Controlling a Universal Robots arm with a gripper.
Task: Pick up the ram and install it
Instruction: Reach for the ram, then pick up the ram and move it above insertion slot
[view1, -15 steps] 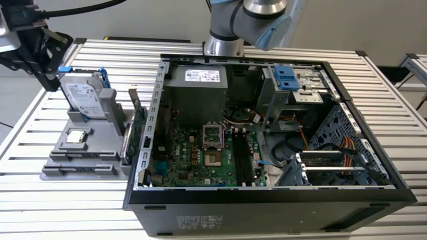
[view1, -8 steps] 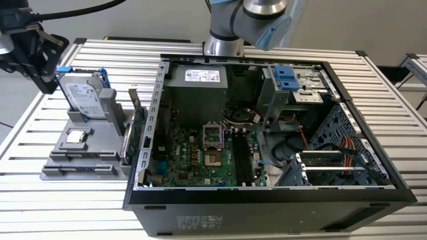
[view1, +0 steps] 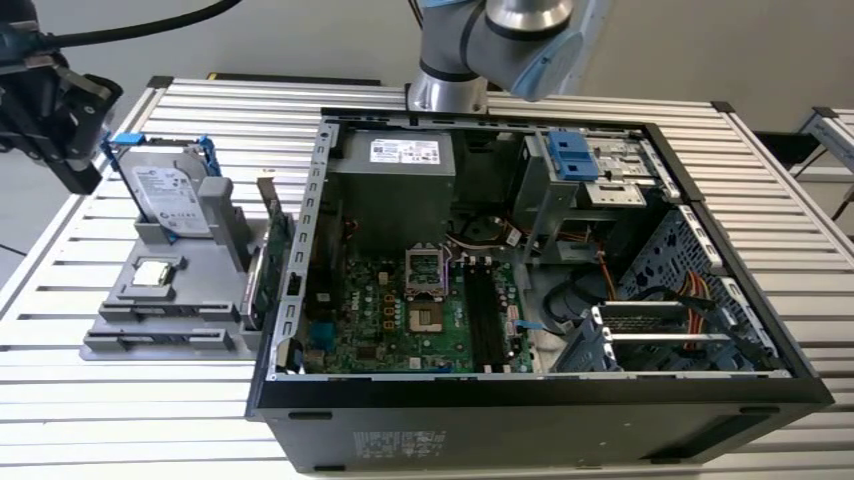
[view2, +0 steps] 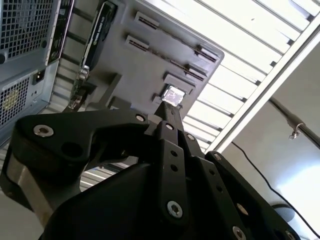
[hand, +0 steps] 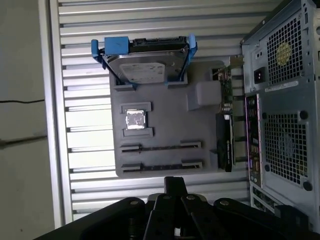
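Note:
The ram is out of view. My gripper (view1: 78, 170) hangs at the exterior view's far left, above the grey parts holder (view1: 160, 335). In both wrist views its black fingers (view2: 169, 117) (hand: 175, 184) stand pressed together, shut with nothing between them. Two long narrow slots of the holder (hand: 160, 156) lie just past the fingertips. The open computer case (view1: 534, 400) lies on the table, and the motherboard's long black slots (view1: 478, 310) run beside the processor socket (view1: 424, 268).
On the holder stand a silver hard drive (view1: 167, 200) (hand: 145, 65) in a blue-tabbed frame, a small square chip (view1: 154, 272) (hand: 136, 119) (view2: 173, 95) and a green card (view1: 274, 265) (hand: 227, 125) on edge against the case. The arm's base (view1: 447, 90) stands behind the case.

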